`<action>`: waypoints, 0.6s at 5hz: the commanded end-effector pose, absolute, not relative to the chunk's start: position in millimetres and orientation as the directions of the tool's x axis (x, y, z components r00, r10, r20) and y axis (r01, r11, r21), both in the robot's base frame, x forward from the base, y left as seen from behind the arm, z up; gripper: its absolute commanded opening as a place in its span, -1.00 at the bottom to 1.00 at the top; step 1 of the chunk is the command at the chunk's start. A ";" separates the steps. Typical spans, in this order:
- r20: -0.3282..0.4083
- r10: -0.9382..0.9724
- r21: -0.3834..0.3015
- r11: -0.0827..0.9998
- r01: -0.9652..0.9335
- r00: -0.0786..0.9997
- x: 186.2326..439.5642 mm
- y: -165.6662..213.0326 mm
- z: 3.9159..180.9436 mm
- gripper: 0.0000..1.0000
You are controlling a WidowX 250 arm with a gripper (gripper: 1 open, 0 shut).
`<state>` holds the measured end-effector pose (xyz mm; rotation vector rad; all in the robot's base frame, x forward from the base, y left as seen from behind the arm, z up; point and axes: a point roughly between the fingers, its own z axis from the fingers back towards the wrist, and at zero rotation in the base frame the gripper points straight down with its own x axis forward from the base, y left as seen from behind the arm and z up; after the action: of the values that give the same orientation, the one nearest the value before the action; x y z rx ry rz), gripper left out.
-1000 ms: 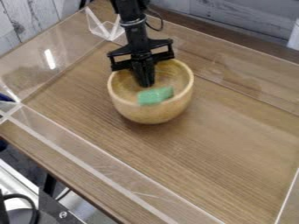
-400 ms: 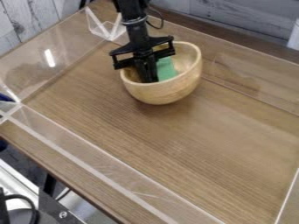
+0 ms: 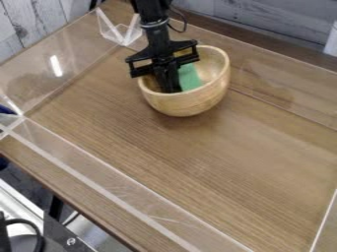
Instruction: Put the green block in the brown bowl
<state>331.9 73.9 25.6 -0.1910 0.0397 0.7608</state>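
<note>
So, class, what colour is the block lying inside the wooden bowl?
Mint green: the green block sits in the brown bowl, seen in the camera view.

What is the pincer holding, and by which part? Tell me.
Cannot be told. The pincer is shut, down inside the bowl, beside the green block; the contact itself is hidden.

Green block; tan grained bowl; black tool.

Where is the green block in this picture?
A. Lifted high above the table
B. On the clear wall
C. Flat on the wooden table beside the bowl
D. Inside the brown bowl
D: the green block shows inside the rim of the brown bowl, under the pincer.
</note>
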 end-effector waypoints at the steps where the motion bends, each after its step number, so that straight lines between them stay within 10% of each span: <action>1: -0.089 0.685 -0.139 0.711 -0.690 0.723 338.9 73.0 20.7 -1.00; 3: -0.088 0.692 -0.120 0.707 -0.697 0.717 341.7 74.1 16.8 -1.00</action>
<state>341.7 73.3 22.4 -0.1474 0.0330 0.7784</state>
